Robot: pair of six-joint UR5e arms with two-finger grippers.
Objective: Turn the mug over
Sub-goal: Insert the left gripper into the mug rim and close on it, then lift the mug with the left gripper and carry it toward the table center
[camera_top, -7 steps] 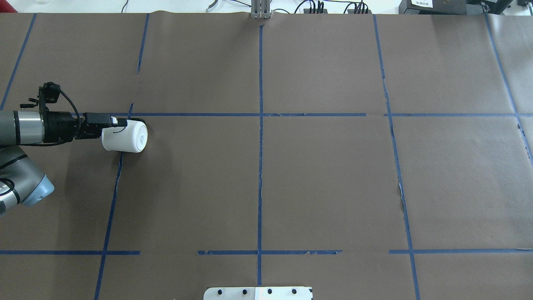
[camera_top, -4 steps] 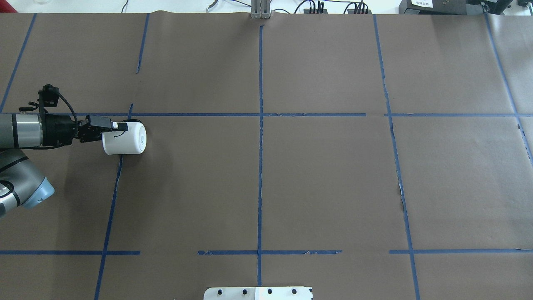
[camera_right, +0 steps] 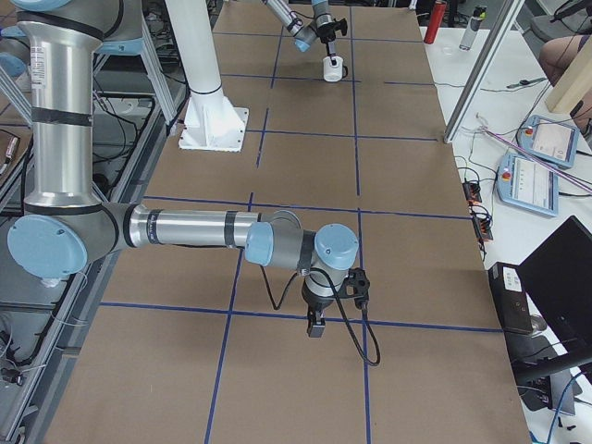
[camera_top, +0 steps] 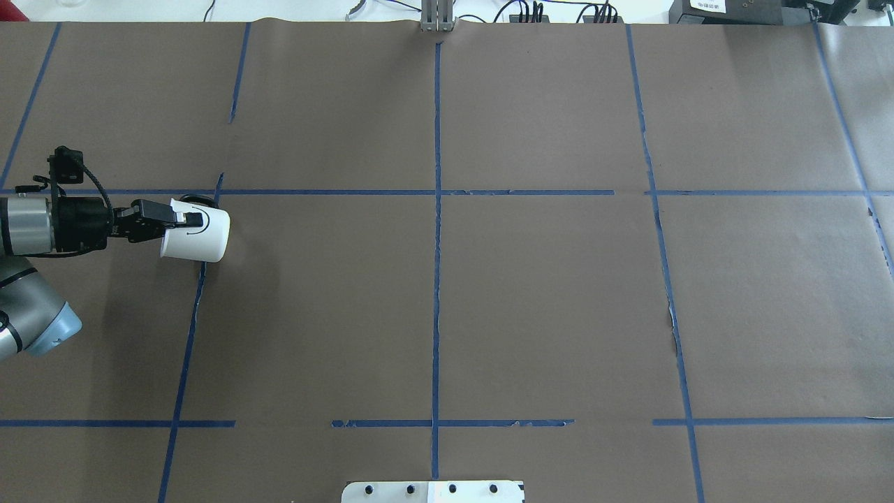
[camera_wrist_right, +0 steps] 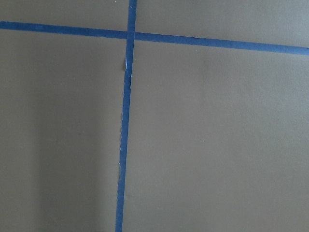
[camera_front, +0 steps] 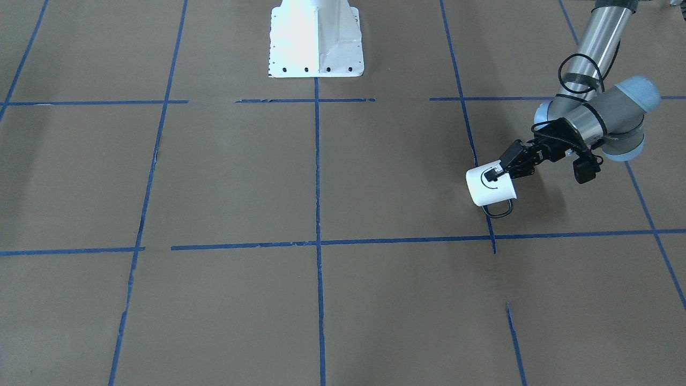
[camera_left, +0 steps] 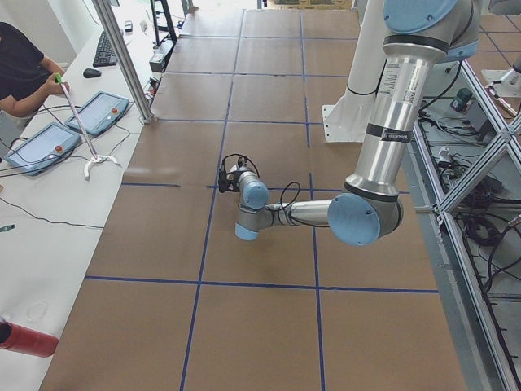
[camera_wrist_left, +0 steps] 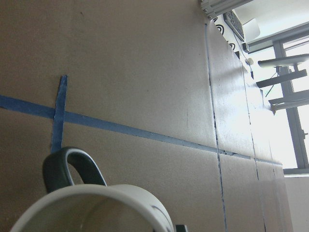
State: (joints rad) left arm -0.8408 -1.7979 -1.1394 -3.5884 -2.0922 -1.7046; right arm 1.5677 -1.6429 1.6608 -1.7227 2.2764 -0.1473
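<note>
The white mug (camera_top: 198, 237) with a black loop handle (camera_front: 498, 209) is held tilted, near its side, low over the brown paper at the table's left. My left gripper (camera_top: 178, 216) is shut on the mug's rim, one finger over the black face mark. It also shows in the front-facing view, gripper (camera_front: 496, 175) and mug (camera_front: 489, 188). The left wrist view shows the cream rim (camera_wrist_left: 96, 205) and handle (camera_wrist_left: 72, 166) from behind. My right gripper (camera_right: 314, 328) shows only in the exterior right view, low over the table; I cannot tell if it is open.
Brown paper with a blue tape grid (camera_top: 437, 192) covers the table. The robot's white base plate (camera_front: 316, 40) stands at the near middle edge. Operator consoles (camera_left: 49, 142) and a red can (camera_left: 28, 338) lie beyond the table's far edge.
My left gripper has drawn back to the left with the mug in it. The mug has turned, so its flat base no longer faces the overhead camera.
</note>
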